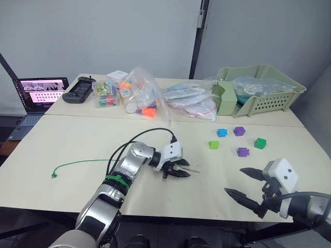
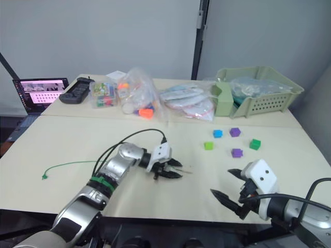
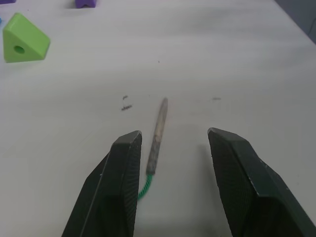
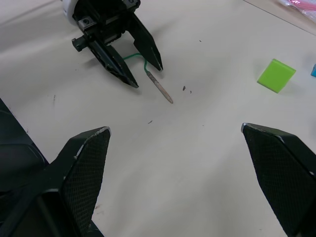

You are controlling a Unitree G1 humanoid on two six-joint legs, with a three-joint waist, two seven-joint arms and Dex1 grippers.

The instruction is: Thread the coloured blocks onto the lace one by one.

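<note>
The cream table (image 1: 67,139) is smooth and matte. At its far edge sit a pale green slotted plastic basket (image 1: 269,93) and, beside that, a heap of crinkled clear plastic bags (image 1: 155,95) with orange and mixed-colour toys inside; an open laptop (image 1: 36,98) stands off the table's far left corner.

The left gripper (image 1: 177,169) rests low on the table near its middle, its two black ribbed fingers (image 3: 113,192) spread apart and clamped on nothing. The lace (image 1: 77,164), a thin green twisted cord, runs along the table from a small knot (image 1: 53,175) well to the left of the left gripper toward that gripper. Its pale, stiff, tapered tip (image 3: 158,134) lies flat on the table in the gap between the left gripper's fingers, closer to one finger than the other (whether it touches that finger I cannot tell), and pokes out past the fingertips.

The right gripper (image 1: 242,183) hovers near the table's front right edge, well apart from the left gripper, fingers wide open and empty.

The coloured blocks, small glossy plastic pieces with holes, lie scattered beyond and to the right of the left gripper: lime green (image 1: 213,145) nearest it, then blue (image 1: 222,133), purple (image 1: 239,131), a second purple (image 1: 242,152), and dark green (image 1: 260,143) farthest.
</note>
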